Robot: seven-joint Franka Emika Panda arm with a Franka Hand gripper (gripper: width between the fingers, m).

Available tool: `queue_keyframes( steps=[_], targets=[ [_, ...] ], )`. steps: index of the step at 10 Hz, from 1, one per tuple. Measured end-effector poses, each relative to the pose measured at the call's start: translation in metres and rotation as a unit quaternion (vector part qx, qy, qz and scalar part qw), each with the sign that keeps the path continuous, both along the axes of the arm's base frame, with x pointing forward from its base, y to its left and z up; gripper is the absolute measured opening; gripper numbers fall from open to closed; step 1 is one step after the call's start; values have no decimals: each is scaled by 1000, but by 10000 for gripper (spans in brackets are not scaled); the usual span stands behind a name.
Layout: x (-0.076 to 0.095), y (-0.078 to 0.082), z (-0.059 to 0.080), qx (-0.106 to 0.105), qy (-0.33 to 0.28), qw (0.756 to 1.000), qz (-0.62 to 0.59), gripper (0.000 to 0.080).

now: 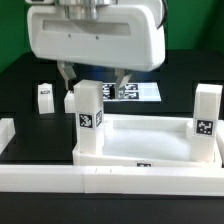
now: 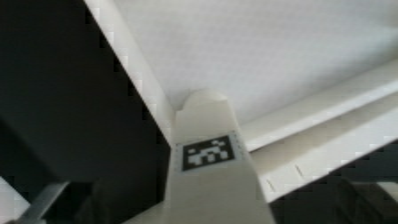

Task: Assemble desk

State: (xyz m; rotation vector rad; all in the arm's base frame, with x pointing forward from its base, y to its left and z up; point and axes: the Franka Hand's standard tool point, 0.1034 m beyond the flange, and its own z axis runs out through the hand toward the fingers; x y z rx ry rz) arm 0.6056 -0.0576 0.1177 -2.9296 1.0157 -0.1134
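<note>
Closest up, a long white border rail [image 1: 100,182] is sitting across the front. Behind it the white rimmed desk panel [image 1: 150,150] is lying flat, with a tagged white leg [image 1: 88,108] standing upright at its corner on the exterior view's left. Gripper [image 1: 97,80] is hanging just above that leg, jaws spread wide, gripping nothing.

White plastic rectangular tray panel [image 1: 150,135]; white plastic block leg [image 1: 88,100] bearing a black-and-white patterned square tag [image 1: 88,121]; black surface [image 1: 25,90].
</note>
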Motion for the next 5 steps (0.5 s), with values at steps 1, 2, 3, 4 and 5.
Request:
queue_keyframes(
  steps=[1,2,3,4,5],
  targets=[
    [-10,10,1,6,5,1000,-28,646],
    [-17,20,-2,10,6,999,-43,649],
    [-21,28,-8,12,-1,999,-44,649],
    [-21,29,-9,12,0,999,-40,649],
    [-21,29,-9,12,0,999,-40,649]
  ],
)
